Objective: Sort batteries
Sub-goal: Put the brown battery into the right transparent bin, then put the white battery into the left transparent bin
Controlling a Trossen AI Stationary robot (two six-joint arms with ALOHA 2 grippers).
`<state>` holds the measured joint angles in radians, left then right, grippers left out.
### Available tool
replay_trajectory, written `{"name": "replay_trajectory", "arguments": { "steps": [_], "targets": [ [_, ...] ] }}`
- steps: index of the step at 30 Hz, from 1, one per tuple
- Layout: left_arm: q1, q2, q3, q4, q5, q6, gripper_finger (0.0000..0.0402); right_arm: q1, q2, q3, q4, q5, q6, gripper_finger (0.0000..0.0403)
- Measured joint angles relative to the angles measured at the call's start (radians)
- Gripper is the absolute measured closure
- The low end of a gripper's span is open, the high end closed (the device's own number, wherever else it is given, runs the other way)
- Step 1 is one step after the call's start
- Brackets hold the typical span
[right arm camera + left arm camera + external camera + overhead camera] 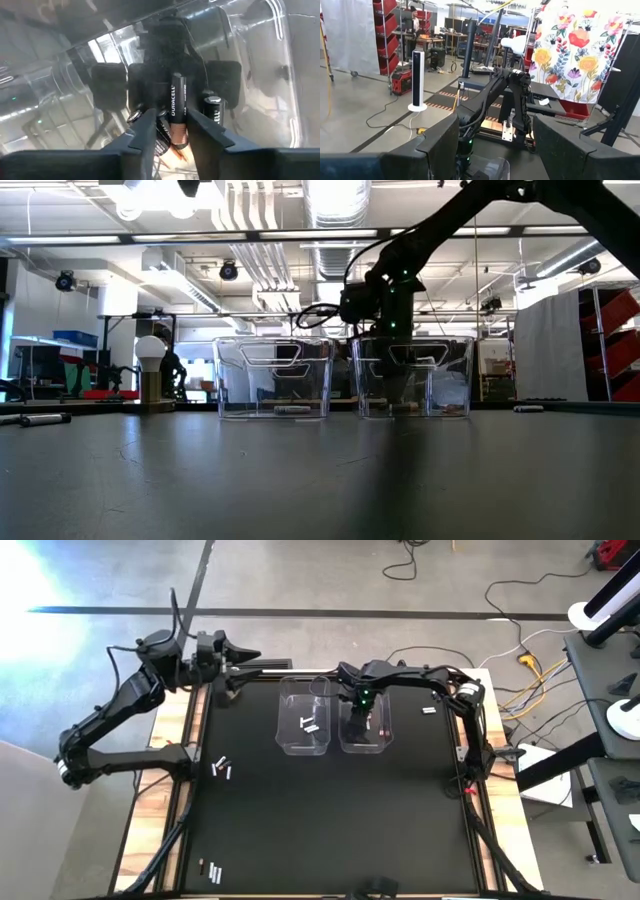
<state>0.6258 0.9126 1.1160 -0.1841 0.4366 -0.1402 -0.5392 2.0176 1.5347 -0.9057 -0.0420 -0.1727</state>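
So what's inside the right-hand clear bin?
The right gripper reaches into the right bin, a dark Duracell battery between its fingers, more dark batteries beside. The arm hides the rest.

Two clear bins stand side by side on the dark bench (320,480). The right arm (440,230) reaches down into the right bin (412,376), beside the left bin (272,376).

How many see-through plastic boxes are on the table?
2. The left clear bin and the right clear bin sit side by side near the middle of the table's back edge. The right gripper reaches down into the right one.
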Motion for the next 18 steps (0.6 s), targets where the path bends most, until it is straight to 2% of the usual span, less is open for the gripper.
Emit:
{"name": "replay_trajectory", "arguments": {
  "steps": [6, 9, 14, 18],
  "targets": [
    [0.000, 0.043, 0.000, 0.016, 0.000, 0.000, 0.0170, 0.000, -0.100, -0.001, -0.006, 0.002, 0.049, 0.0254],
    [0.000, 0.050, 0.000, 0.057, 0.000, -0.001, 0.0170, -0.007, -0.176, -0.001, -0.008, 0.061, 0.109, 0.0238],
    [0.000, 0.029, 0.000, 0.119, 0.000, -0.093, 0.0170, -0.074, -0.288, -0.012, -0.049, 0.187, 0.408, 0.0224],
    [0.001, -0.002, 0.000, 0.144, 0.000, -0.249, 0.0170, -0.175, -0.344, -0.052, -0.101, 0.204, 0.679, 0.0218]
  ]
}}
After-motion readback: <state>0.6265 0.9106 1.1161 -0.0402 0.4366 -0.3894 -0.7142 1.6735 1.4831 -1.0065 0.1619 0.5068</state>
